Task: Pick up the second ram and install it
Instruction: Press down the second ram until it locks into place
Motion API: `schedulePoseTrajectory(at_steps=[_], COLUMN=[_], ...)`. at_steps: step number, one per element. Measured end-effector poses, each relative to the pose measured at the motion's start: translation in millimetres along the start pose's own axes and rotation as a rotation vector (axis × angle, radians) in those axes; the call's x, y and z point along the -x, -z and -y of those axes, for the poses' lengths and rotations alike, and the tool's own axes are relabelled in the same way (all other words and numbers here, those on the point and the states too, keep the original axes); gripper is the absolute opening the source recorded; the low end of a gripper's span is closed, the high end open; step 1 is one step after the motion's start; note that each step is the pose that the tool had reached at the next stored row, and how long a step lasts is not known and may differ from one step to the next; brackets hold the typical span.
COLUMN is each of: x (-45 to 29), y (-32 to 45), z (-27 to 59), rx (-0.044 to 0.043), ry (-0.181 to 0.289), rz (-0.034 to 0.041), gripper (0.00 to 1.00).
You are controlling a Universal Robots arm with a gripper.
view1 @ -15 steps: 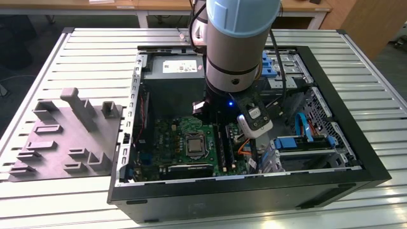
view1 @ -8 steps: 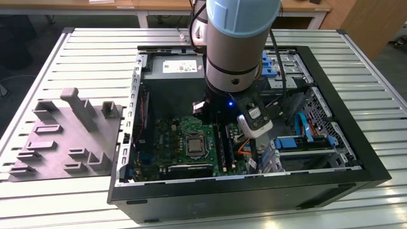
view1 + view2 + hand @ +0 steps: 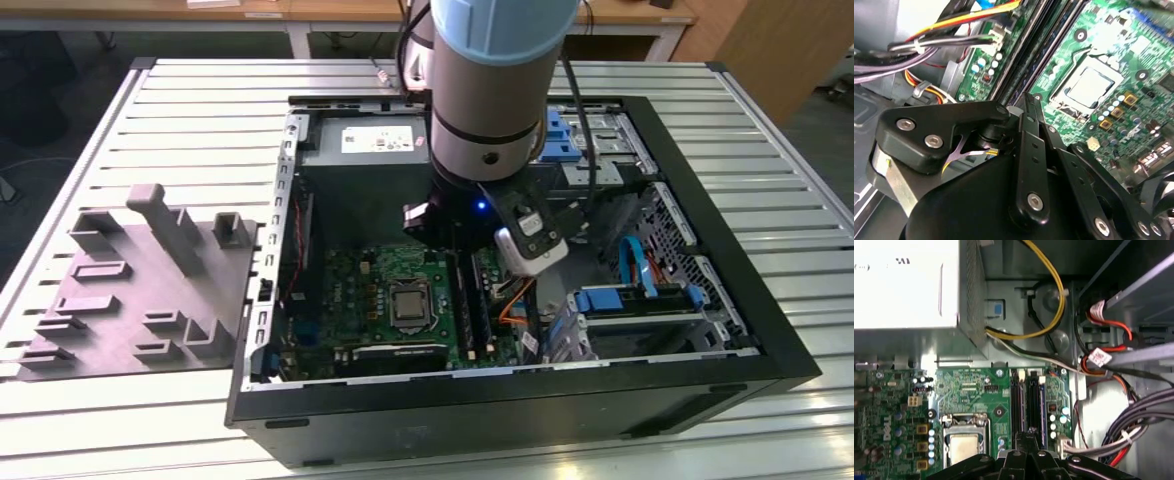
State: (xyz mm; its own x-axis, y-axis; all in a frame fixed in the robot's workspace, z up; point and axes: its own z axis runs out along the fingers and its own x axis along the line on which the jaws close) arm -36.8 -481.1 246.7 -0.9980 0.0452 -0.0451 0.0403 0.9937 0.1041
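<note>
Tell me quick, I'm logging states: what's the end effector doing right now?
End effector: low over the RAM slots of the motherboard; it is shut, holding nothing.

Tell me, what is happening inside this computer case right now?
A robot arm reaches down into an open computer case lying on a slatted table. Its tool hangs just above the black memory slots of the green motherboard, beside the processor socket. A blue-edged memory stick sits in the slot area.
</note>
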Motion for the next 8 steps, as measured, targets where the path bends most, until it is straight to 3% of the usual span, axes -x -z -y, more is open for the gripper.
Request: schedulePoseTrajectory(at_steps=[8], x=[-0.6], y=[-1.4], z=[-12.8], rx=[0.0001], ry=[0.000], rz=[0.0000], gripper=[0.10])
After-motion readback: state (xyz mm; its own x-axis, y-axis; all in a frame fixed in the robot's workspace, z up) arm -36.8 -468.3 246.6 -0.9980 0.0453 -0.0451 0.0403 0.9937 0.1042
